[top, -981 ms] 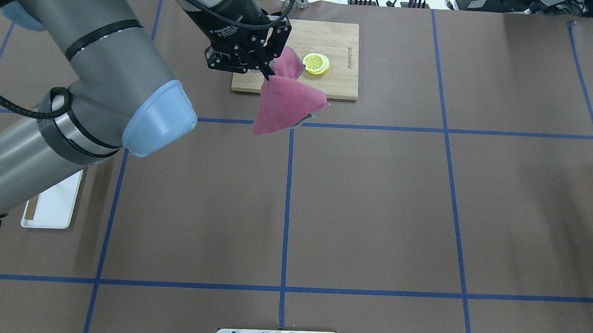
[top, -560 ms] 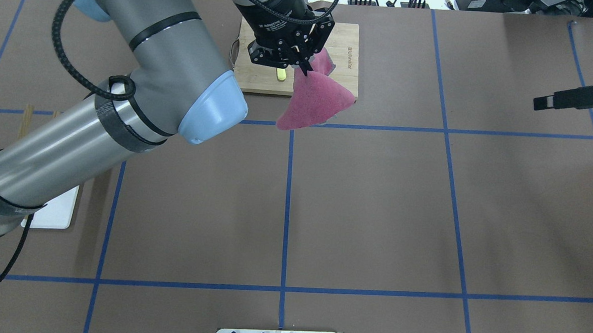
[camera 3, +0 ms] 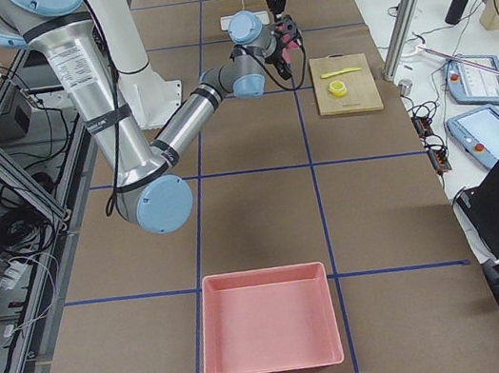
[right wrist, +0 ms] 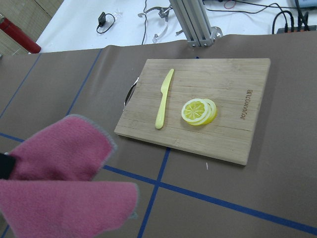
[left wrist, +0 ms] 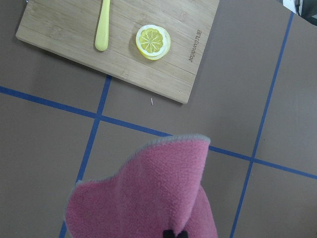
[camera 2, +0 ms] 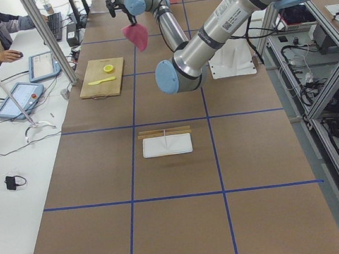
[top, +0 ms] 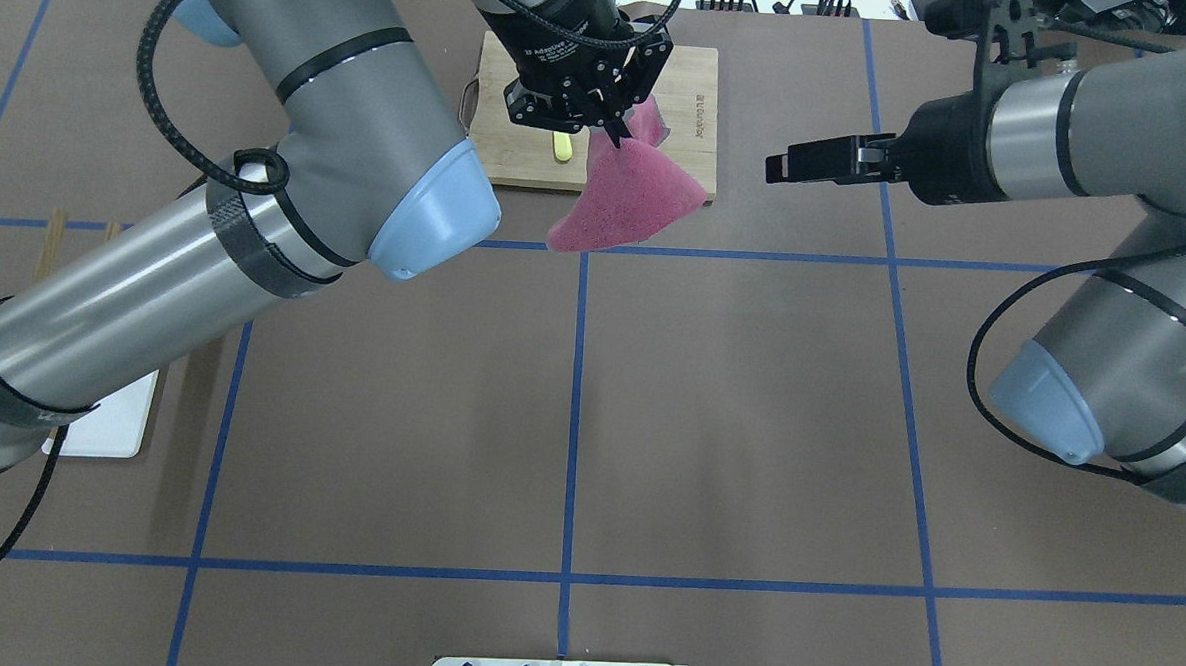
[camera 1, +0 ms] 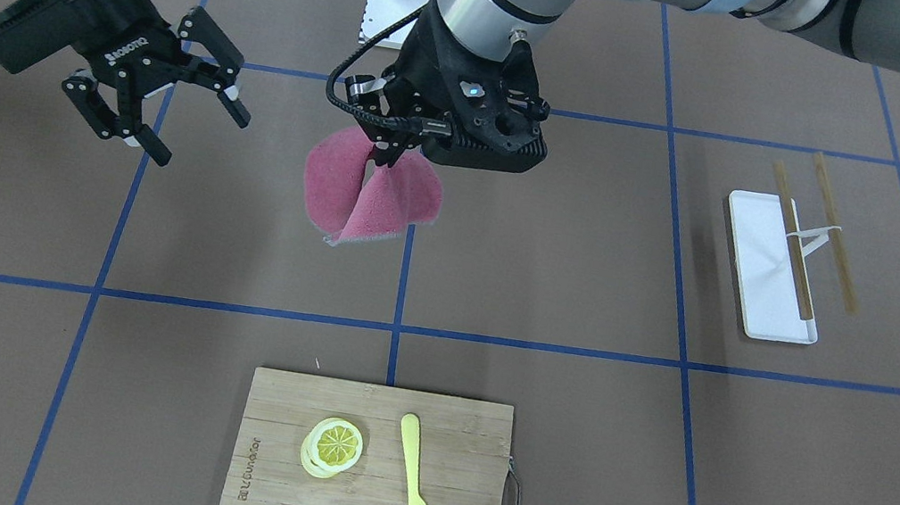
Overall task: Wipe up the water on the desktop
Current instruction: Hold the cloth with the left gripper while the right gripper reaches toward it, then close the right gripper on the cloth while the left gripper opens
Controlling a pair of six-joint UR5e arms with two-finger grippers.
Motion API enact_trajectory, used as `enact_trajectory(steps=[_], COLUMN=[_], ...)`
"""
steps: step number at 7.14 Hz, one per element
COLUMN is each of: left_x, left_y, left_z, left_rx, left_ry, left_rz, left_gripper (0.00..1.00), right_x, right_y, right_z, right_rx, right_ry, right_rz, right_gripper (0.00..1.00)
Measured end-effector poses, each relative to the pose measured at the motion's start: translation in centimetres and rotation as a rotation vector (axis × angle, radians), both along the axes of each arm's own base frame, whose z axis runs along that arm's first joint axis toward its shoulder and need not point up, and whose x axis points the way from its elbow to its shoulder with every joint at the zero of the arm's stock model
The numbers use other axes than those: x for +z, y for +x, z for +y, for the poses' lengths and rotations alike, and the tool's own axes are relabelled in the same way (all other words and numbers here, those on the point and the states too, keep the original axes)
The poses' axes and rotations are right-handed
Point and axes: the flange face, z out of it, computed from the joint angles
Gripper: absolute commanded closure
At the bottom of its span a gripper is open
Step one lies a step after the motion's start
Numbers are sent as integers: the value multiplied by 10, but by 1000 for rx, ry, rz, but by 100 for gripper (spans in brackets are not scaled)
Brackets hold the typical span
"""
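Note:
The desktop is a matte brown surface with blue tape lines; I see no water on it. My left gripper is shut on a pink cloth that hangs folded above the desktop, near the cutting board's front edge. The cloth also shows in the front-facing view, the left wrist view and the right wrist view. My right gripper is open and empty, in the air a little to the side of the cloth and pointing toward it.
A bamboo cutting board carries lemon slices and a yellow knife. A white tray with chopsticks lies on my left side. A pink bin stands at the far right end.
The left arm carried the cloth to the right, then nearly stopped. The right arm swung in from the right edge, its gripper now close to the cloth.

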Motion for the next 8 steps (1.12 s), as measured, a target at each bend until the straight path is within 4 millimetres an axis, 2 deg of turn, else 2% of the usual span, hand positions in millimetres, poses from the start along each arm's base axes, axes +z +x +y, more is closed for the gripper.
enact_trajectory(steps=[1,3,6,7,8], left_x=[0,2,6,5,4], left_y=[-1,-2,1,4,7], left_z=[0,1,6,10,16], left_rx=[-1,0,11,17,26], left_ry=[2,-3,-5,-3,4], left_rz=[2,5,7,11,18], left_gripper=[100,100,100,100,100], right_x=[-17,-37,-50,-57,-60], right_y=[-19,-47,-86,-97,-104], right_z=[5,17,43,52,58], right_rx=[22,50,90,98,109], right_ry=[72,187,305,320,327], right_rz=[10,34,74,69,68], right_gripper=[9,8,9,14,28])
